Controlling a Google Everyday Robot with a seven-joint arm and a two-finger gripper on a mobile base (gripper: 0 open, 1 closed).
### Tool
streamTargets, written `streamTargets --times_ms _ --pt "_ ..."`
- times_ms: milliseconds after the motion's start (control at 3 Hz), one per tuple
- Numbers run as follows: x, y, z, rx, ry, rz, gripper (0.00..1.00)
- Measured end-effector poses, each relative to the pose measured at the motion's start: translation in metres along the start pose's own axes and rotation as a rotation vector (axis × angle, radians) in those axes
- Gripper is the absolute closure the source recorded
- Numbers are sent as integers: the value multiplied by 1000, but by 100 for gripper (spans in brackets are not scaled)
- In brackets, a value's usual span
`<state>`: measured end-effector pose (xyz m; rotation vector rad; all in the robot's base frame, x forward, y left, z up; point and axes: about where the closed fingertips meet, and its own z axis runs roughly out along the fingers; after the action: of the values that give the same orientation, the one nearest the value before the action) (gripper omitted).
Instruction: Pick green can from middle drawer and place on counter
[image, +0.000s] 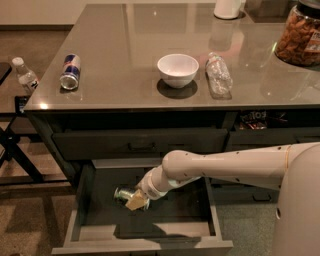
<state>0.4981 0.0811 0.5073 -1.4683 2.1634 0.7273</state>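
The green can (123, 194) lies on its side inside the open middle drawer (145, 246), left of centre, its silver end facing left. My gripper (136, 200) reaches into the drawer from the right on a white arm, and its tan fingers are shut on the can's right end. The can seems slightly above the dark drawer floor. The counter (125, 80) spreads above the drawers.
On the counter stand a white bowl (177, 69), a blue-and-silver can (70, 71) lying at the left, a clear plastic bottle (218, 75) on its side, a snack jar (300, 32) at the right and a white container (229, 7) at the back. A small water bottle (25, 75) stands on a side stand.
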Motion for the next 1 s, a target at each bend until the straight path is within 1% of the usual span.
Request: streamTargets --times_ms 333,667,1000 --pt "0 0 0 0 0 0 100" --pt "-17 6 -17 29 -19 -13 100" --pt "-41 19 -59 93 -46 -24 100"
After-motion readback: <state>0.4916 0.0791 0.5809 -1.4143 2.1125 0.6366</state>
